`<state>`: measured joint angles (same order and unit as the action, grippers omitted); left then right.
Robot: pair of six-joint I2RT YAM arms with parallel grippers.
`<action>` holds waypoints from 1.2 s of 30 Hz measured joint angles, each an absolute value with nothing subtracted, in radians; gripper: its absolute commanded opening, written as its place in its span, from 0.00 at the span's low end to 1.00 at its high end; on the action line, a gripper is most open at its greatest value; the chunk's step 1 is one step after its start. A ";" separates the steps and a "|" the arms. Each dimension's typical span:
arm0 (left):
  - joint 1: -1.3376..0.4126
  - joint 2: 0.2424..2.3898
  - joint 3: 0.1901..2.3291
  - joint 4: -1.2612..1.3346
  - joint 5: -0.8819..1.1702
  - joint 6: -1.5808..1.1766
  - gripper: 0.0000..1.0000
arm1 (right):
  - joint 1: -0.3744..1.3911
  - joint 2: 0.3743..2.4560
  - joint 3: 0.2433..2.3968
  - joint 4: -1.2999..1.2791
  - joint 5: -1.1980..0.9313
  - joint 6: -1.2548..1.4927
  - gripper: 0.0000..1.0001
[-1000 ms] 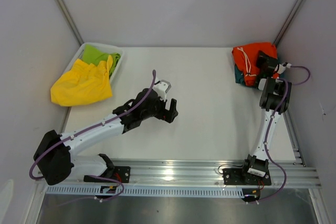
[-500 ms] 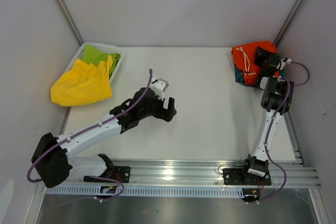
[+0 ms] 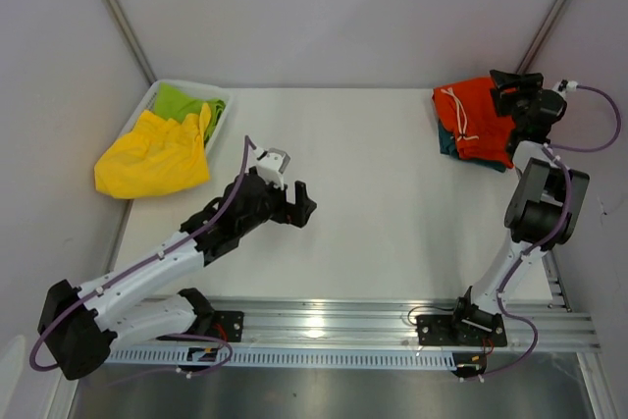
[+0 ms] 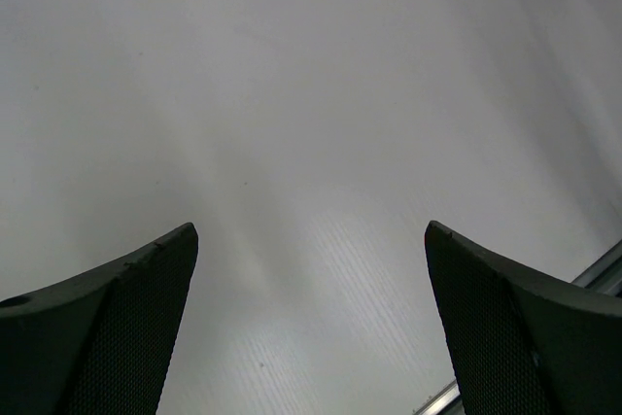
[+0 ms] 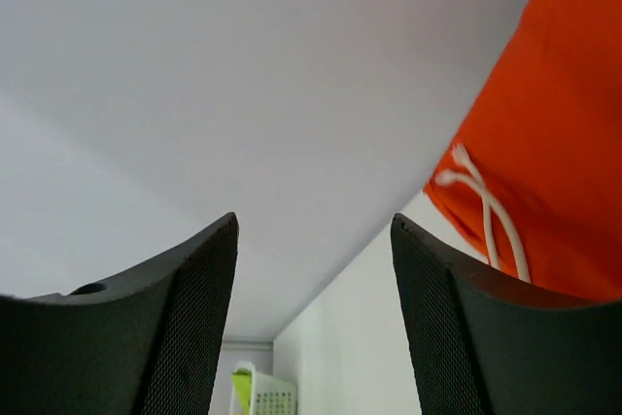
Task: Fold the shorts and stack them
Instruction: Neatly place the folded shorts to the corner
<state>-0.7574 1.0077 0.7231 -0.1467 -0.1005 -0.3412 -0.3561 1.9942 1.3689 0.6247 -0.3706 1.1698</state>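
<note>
Folded bright orange cloth shorts (image 3: 476, 120) with a white drawstring (image 3: 461, 115) lie at the far right corner of the white table (image 3: 392, 193), stacked on a teal pair of shorts (image 3: 446, 146) whose edge shows along the pile's near-left side. The right gripper (image 3: 502, 85) hangs by the far right side of this pile, its black mesh-faced fingers (image 5: 185, 318) parted about halfway with nothing between them; its wrist camera shows the orange cloth off to one side. The left gripper (image 3: 302, 205) hovers over bare tabletop near the middle, its jaws spread fully wide and empty. At the far left, a crumpled yellow pair of shorts (image 3: 152, 159) spills over the near end of a white slotted plastic basket (image 3: 224, 110), with a lime-green pair of shorts (image 3: 182, 103) bunched inside. A small white sticker (image 3: 478, 317) on the right arm's base appears to be printed, but it is too small to read.
</note>
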 measured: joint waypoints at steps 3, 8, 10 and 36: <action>-0.754 0.974 0.681 -0.139 -0.125 -0.363 0.99 | -0.352 1.903 1.309 0.541 -0.410 1.095 0.69; -0.748 0.891 0.609 -0.113 -0.181 -0.392 0.99 | -0.295 1.662 1.103 0.400 -0.423 0.893 0.75; -0.745 0.846 0.580 -0.110 -0.207 -0.394 0.99 | -0.253 1.521 1.005 0.338 -0.409 0.810 0.79; -0.738 0.198 0.214 -0.085 -0.364 -0.366 0.99 | -0.063 0.298 0.278 0.003 -0.228 0.420 1.00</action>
<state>-0.7376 0.1978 0.2142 -0.0849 -0.3637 -0.3656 -0.0628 0.2981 0.2783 0.0029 -0.2283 0.4198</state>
